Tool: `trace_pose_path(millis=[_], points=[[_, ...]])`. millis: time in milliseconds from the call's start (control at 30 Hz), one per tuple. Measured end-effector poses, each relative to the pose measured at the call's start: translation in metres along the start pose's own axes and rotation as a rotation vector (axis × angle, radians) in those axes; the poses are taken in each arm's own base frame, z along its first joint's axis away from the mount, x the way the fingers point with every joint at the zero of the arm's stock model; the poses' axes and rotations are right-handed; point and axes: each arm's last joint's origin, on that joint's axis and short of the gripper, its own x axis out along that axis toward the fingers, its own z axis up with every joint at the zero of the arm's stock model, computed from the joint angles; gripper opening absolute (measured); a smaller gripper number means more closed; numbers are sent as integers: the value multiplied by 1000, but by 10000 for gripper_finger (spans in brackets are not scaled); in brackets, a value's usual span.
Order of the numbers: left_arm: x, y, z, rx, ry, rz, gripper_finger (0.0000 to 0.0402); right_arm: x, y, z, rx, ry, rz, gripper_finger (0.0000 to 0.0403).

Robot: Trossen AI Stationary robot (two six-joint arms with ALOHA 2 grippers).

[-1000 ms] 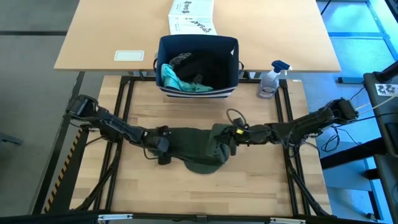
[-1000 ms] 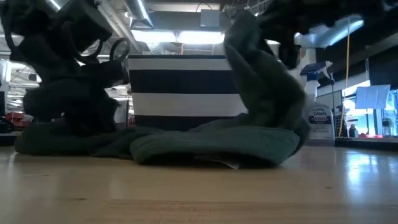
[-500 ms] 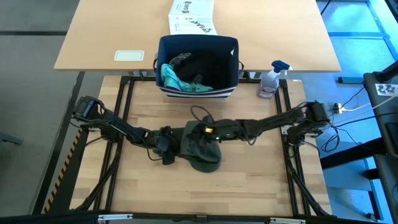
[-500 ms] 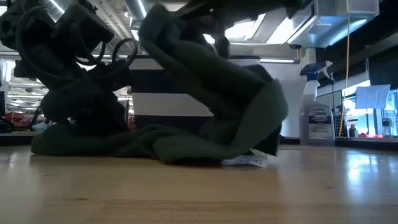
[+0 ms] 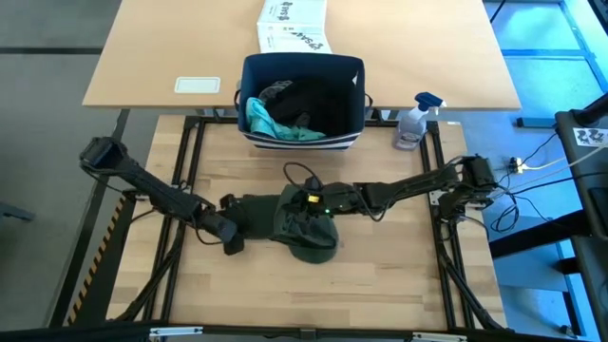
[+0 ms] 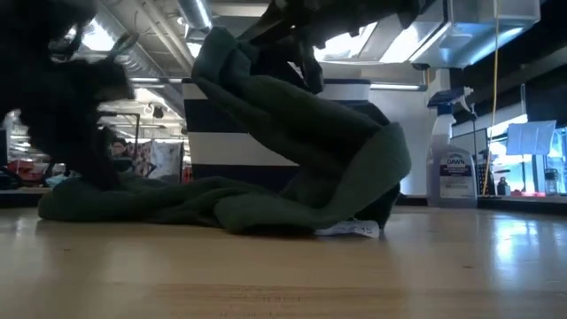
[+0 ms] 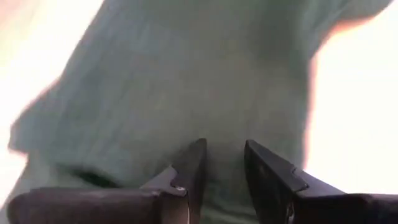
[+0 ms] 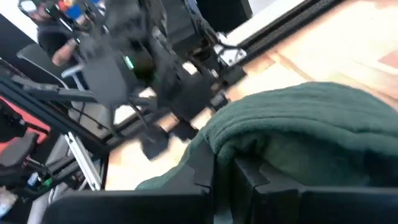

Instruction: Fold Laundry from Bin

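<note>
An olive-green garment (image 5: 285, 223) lies across the middle of the table, its right part lifted and swung over the rest. My right gripper (image 5: 291, 203) is shut on that lifted part above the garment's middle. At the garment's left end stands my left gripper (image 5: 230, 239), open; in its wrist view the cloth (image 7: 199, 81) lies beyond the fingers and nothing shows between them. The navy striped bin (image 5: 302, 133) stands at the table's far edge and holds a teal piece (image 5: 271, 122) and dark laundry (image 5: 313, 103). My right gripper pinches a bunched fold of the olive-green garment (image 8: 249, 134) between its two fingers, coming nearly level from the table's right. The held part (image 6: 221, 53) is raised, and the cloth slopes down from it to the fold (image 6: 381, 168) on the table; the remainder lies flat.
A spray bottle (image 5: 413, 122) stands right of the bin. On the far tabletop are a white printed box (image 5: 293, 24) and a white card (image 5: 198, 85). The garment's white label (image 6: 350, 229) sticks out near the front. Bare wood lies toward the near edge.
My right gripper has carried the garment's right part toward the table's left, so that it now slopes over the middle; the left part has stayed flat. My left gripper has drawn back off the garment toward the left edge and risen a little.
</note>
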Motion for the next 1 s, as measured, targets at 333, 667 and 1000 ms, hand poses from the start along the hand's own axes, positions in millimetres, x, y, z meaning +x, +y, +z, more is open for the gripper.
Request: trace_pose_path(millis=[333,667,1000], points=[[16,5,-15,-22,-59,17,105,47,-24,-14,44,5,80,21],[16,4,-14,21,-63,5,105,65,-33,-24,24,-12,49,31],[-4,7,1,-13,-23,-94,105,65,-33,-23,-3,-37,22,137]])
